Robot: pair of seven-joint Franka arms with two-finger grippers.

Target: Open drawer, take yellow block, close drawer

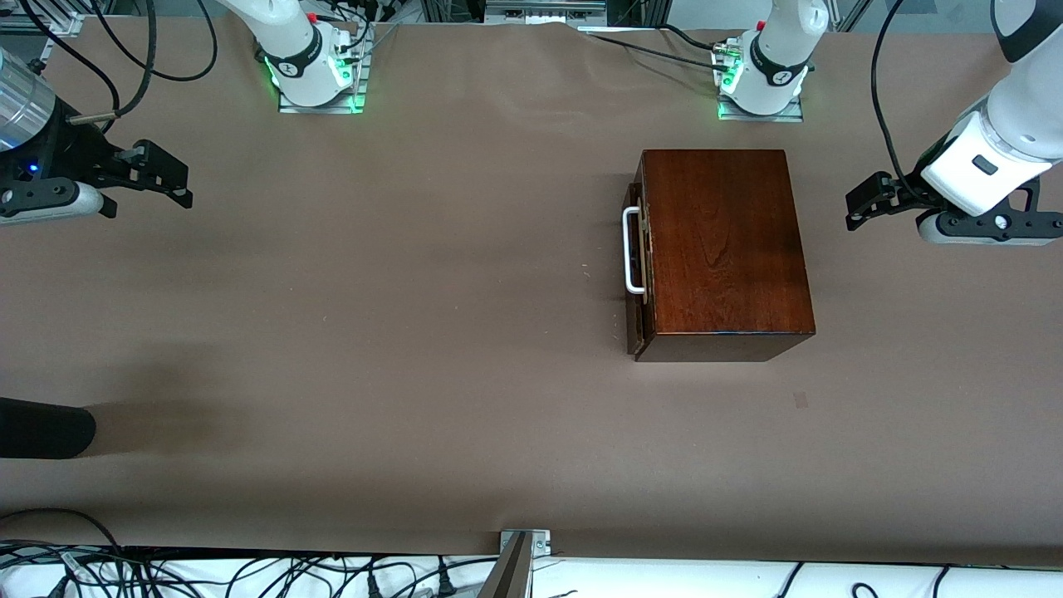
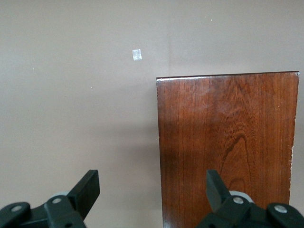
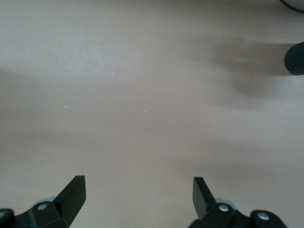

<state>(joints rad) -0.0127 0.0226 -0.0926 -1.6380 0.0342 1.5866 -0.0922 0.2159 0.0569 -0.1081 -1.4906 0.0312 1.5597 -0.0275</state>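
Observation:
The dark reddish-brown wooden box (image 1: 722, 249) stands on the table toward the left arm's end. Its drawer (image 1: 638, 257) is shut, with the white bar handle (image 1: 631, 249) on the front that faces the right arm's end. The yellow block is out of view. My left gripper (image 1: 855, 203) is open and empty, in the air beside the box at the left arm's end; the left wrist view shows the box top (image 2: 228, 142) under its open fingers (image 2: 88, 190). My right gripper (image 1: 178, 178) is open and empty over bare table at the right arm's end.
A brown cloth (image 1: 374, 332) covers the table. A black cylindrical object (image 1: 41, 428) pokes in at the right arm's end, nearer the front camera; it also shows in the right wrist view (image 3: 295, 58). A small tape mark (image 1: 800, 400) lies near the box.

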